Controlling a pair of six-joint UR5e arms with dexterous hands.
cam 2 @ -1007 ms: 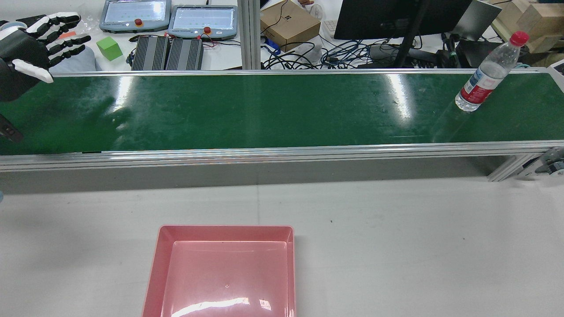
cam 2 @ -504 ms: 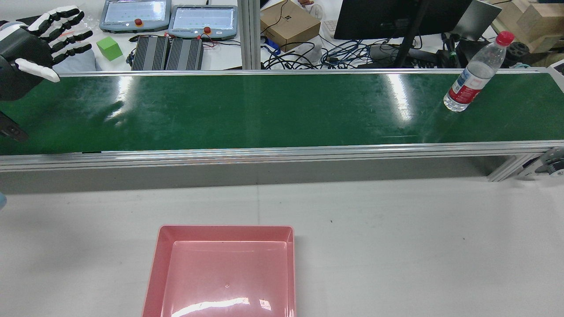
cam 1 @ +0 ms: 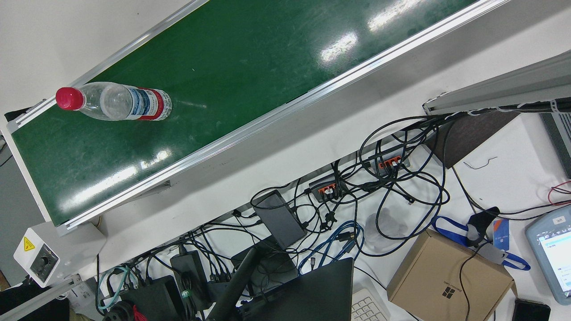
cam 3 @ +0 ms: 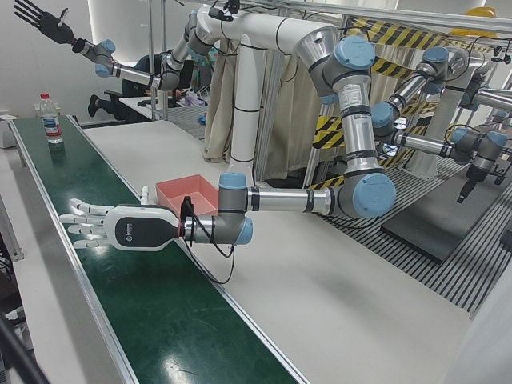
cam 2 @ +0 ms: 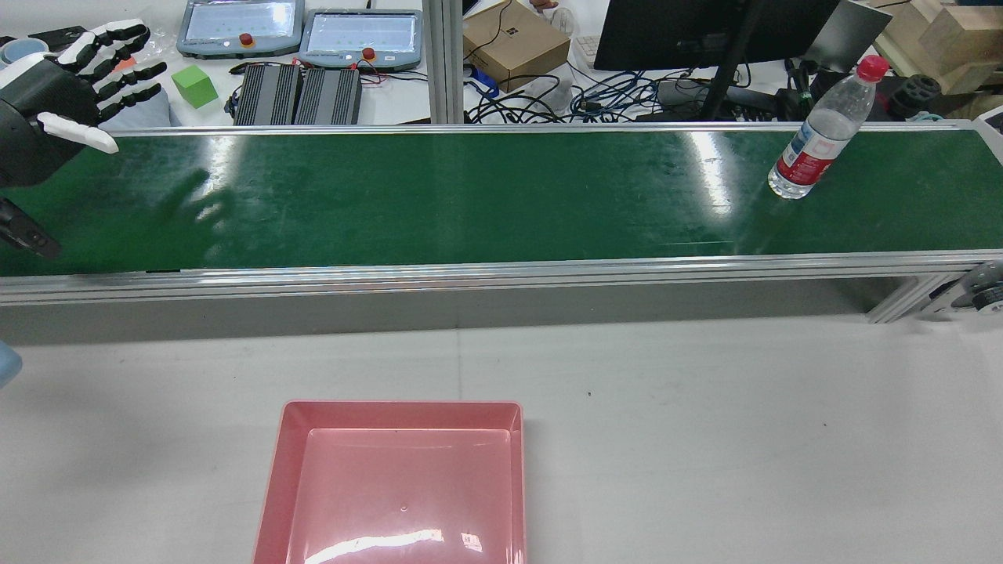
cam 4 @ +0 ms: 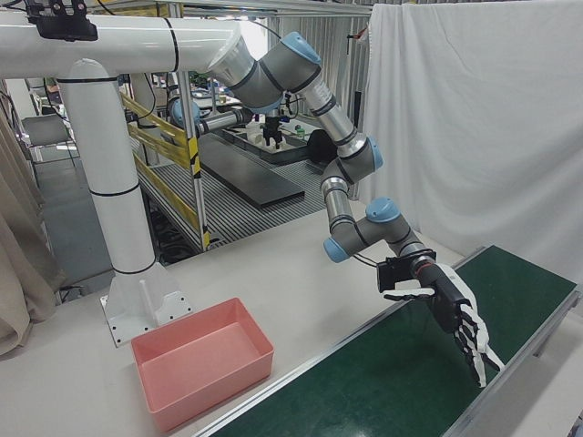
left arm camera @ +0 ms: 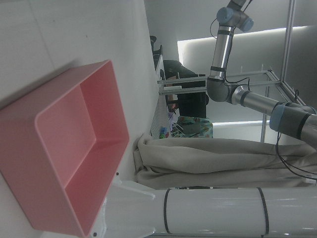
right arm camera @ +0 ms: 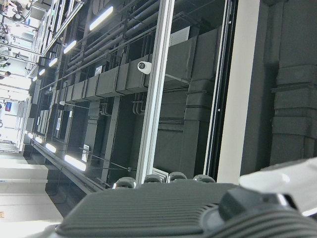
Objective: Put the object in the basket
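A clear water bottle [cam 2: 815, 133] with a red cap and a red label stands upright on the green conveyor belt [cam 2: 470, 196], near its right end in the rear view. The bottle [cam 1: 120, 102] also shows in the front view, and small and far off [cam 3: 50, 120] in the left-front view. My left hand [cam 2: 55, 102] hovers over the belt's left end, fingers spread, holding nothing [cam 3: 104, 228] [cam 4: 455, 319]. An empty pink basket [cam 2: 400, 406] sits on the white table in front of the belt [cam 4: 200, 360] [left arm camera: 74, 148]. My right hand [cam 3: 36, 16] is raised high, fingers spread.
Behind the belt lie two teach pendants [cam 2: 360, 35], a green cube [cam 2: 193, 85], a cardboard box [cam 2: 513, 43], a monitor [cam 2: 705, 31] and tangled cables. Aluminium rails edge the belt. A strip of white table [cam 2: 705, 407] separates belt and basket.
The bottle has travelled left along the belt. My left hand has drifted slightly to the right over the belt's left end, still spread.
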